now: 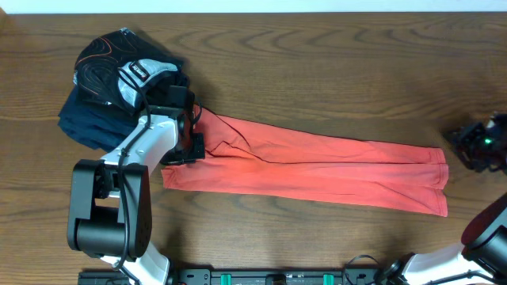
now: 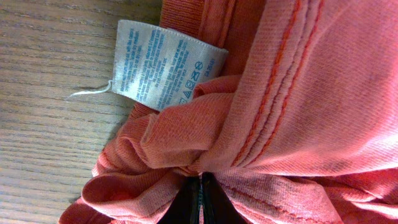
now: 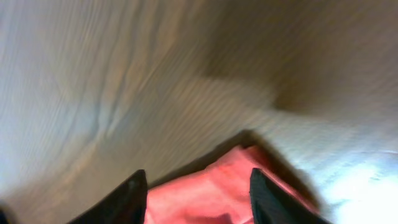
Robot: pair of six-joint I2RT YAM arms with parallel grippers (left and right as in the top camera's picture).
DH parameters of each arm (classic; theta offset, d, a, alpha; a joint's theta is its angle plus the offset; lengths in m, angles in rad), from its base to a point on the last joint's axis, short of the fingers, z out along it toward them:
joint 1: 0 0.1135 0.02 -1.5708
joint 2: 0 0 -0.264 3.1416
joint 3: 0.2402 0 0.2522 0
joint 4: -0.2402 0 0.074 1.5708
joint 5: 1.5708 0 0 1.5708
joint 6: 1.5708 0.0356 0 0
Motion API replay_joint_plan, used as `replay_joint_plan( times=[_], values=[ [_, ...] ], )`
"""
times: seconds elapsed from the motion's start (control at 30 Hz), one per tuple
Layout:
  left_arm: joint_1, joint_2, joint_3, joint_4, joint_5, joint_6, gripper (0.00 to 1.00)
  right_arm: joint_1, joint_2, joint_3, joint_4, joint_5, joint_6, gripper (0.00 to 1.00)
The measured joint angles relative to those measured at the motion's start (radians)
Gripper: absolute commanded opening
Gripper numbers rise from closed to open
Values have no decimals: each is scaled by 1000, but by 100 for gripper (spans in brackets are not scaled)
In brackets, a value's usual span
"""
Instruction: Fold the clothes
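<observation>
Status: the coral-red short-sleeved cotton T-shirt [image 1: 317,166] lies on the brown wooden desk [image 1: 317,63] as one long narrow band, so I judge the lengthwise folds done. The crosswise folds that would bring it down to a compact packet are not yet made.

Position: the band occupies the middle of the desk. Its long axis runs left to right, with the right end dropping slightly toward the near edge. The right end shows a straight stitched edge. I cannot tell which end is the neck, and the only lettering visible on the shirt is on its care label.

Left gripper [image 1: 190,145]: clamped on the bunched left end of the shirt. In its wrist view, gathered fabric sits right at the fingertips, with a white printed care label [image 2: 165,71] just above.

Right gripper [image 1: 478,142]: near the right edge of the desk, just beside the shirt's right end. Its jaws stand apart and hold nothing, though that wrist view is blurred.

Other items: a pile of dark navy folded garments [image 1: 111,87] with a grey-white patterned piece sits at the far-left corner, touching the left gripper's side of the shirt.
</observation>
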Motion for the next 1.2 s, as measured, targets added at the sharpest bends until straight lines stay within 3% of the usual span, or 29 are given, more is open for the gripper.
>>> replay_joint_plan(
  times=[0.27,0.33,0.4,0.63,0.9,0.97,1.03,1.2],
  values=[
    [1,0,0,1,5,0,6,127,0,-111,53,277,23,46],
    [2,0,0,2,5,0,6,129,0,-132,83,327,33,36],
    [2,0,0,3,6,0,6,129,0,-136,92,355,34,18],
    [2,0,-1,3,6,0,6,122,0,-139,149,399,63,3],
    [2,-1,-1,4,6,0,6,19,0,-106,151,314,82,10],
    [2,-1,-1,4,6,0,6,-14,0,-92,140,246,75,22],
    [2,-1,-1,4,6,0,7,-39,0,-87,101,177,41,44],
    [2,-1,-2,8,6,0,7,-42,0,-88,84,109,-13,45]
  ],
)
